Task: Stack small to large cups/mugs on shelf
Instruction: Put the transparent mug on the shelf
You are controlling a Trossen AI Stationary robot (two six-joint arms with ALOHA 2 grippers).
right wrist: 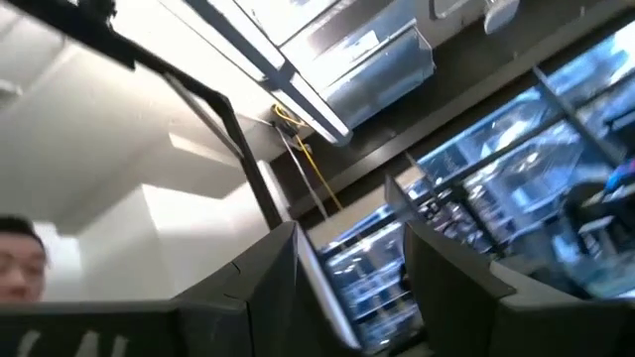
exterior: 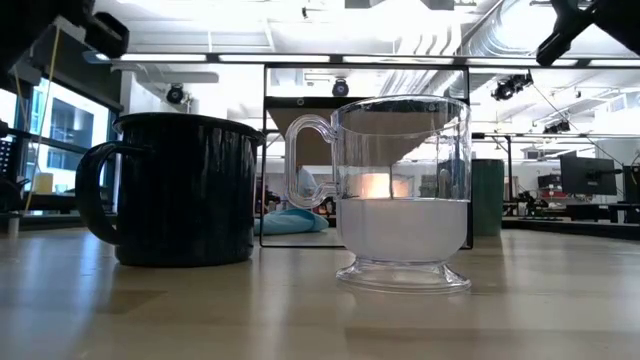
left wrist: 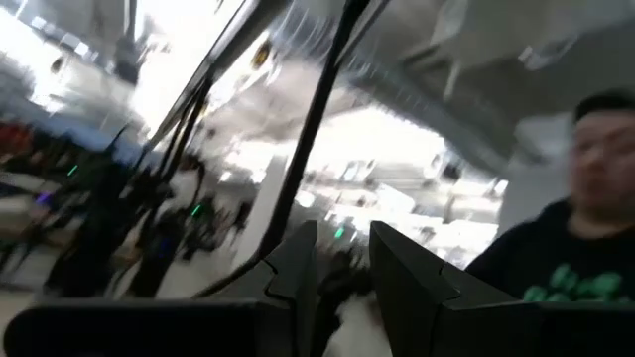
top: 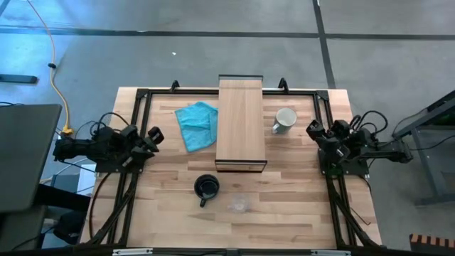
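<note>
Table [top: 298, 213] of pale butcher-block wood carries everything. Progress on the stacking task is judged nil: the long rectangular light-wood shelf [top: 241, 122], standing lengthwise from the table's far edge toward its middle with the dark open front facing the near edge, bears nothing on top, and all three vessels stand apart on the table, none nested.

Count: one shelf, one crumpled teal cloth [top: 197, 125] lying just beside the shelf toward the left edge, three cups, two arms.

Grey-green handled mug [top: 285, 119]: upright, near the shelf on its right-edge side, toward the far right corner. Black handled mug [top: 206, 188]: upright, between the shelf's front and the near edge. Small clear glass cup [top: 239, 205] with a handle and foot: upright, near the black mug and closer to the near edge; the low view shows the two side by side, not touching.

Left gripper [top: 151, 137] is moving at the left edge, raised and aimed into the room; its fingers stand a narrow gap apart, holding nothing. Right gripper [top: 314, 130] waits at the right edge, likewise raised, fingers partly open and empty.

Remaining, by judgement: place the grey-green mug on the shelf, set the black mug in it, then the glass cup in that.
</note>
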